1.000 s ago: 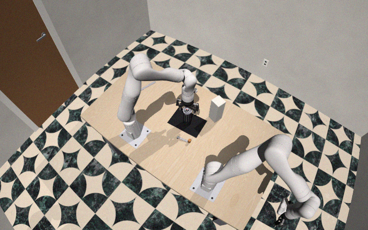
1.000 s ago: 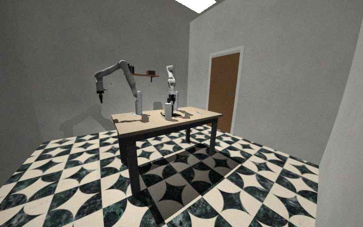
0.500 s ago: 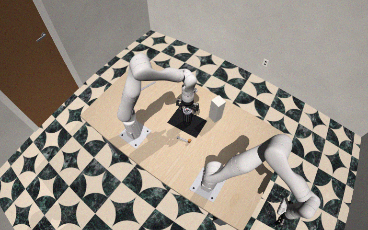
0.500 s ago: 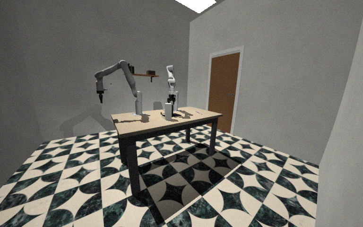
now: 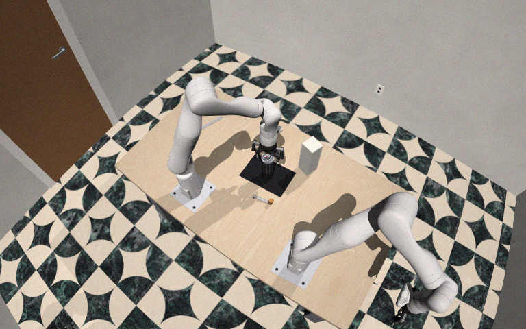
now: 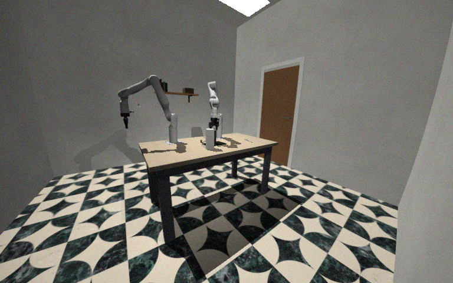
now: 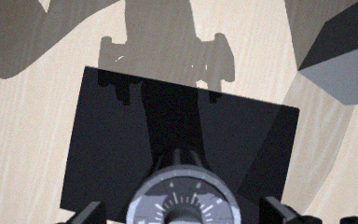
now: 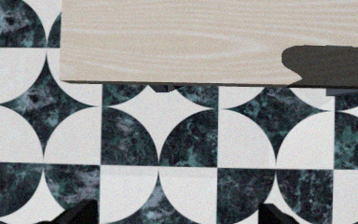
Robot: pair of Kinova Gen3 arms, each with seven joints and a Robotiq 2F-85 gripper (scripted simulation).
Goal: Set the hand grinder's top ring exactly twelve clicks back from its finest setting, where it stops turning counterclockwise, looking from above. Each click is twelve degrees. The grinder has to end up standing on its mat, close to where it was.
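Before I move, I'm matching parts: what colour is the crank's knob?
The knob is orange, clearest in the top view.
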